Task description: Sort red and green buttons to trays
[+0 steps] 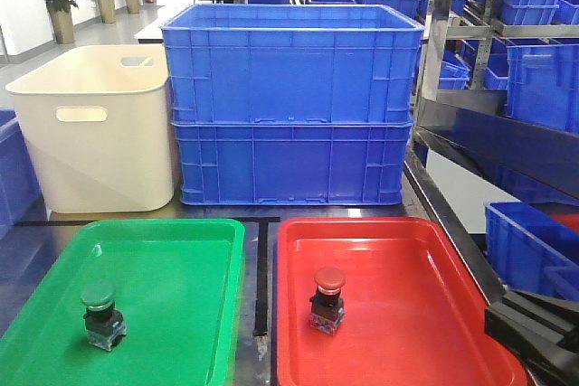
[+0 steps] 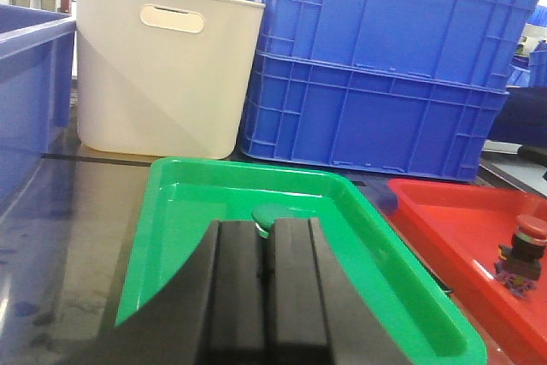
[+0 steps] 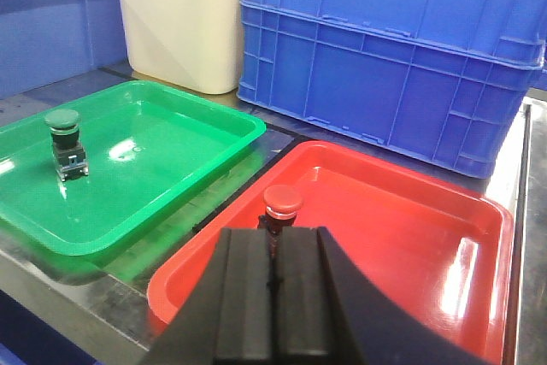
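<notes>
Green button [image 1: 99, 312] standing upright on the floor of the green tray [image 1: 190, 250]; red button [image 1: 327, 299] standing upright on the floor of the red tray [image 1: 425, 250]. Each switch rests in the tray of its own colour, so the sort appears complete as far as these views show; no button lies on the table or in the wrong tray. What seems left, at most, is for the arms to draw clear.

Left gripper [image 2: 266, 275], wrist view: fingers pressed together with only a hairline seam between them, nothing held. The green button's cap [image 2: 275, 216] shows just beyond and slightly above the fingertips, partly hidden by them; whether the tips touch it cannot be told. The green tray's near rim [image 2: 154, 245] lies to the gripper's left and below it.

Right gripper [image 3: 274, 284], wrist view: fingers likewise closed flat on each other, empty. The red button [image 3: 281, 207] stands just ahead of the fingertips, its base hidden behind them; contact cannot be judged. The red tray [image 3: 410, 237] spreads ahead and to the right of this gripper, the green tray and its button well off to the left.

Beyond both trays: a cream tub [image 1: 99, 124] and two stacked blue bins [image 1: 291, 101], neither involved. A dark arm part [image 1: 534, 327] enters the front view at lower right.
</notes>
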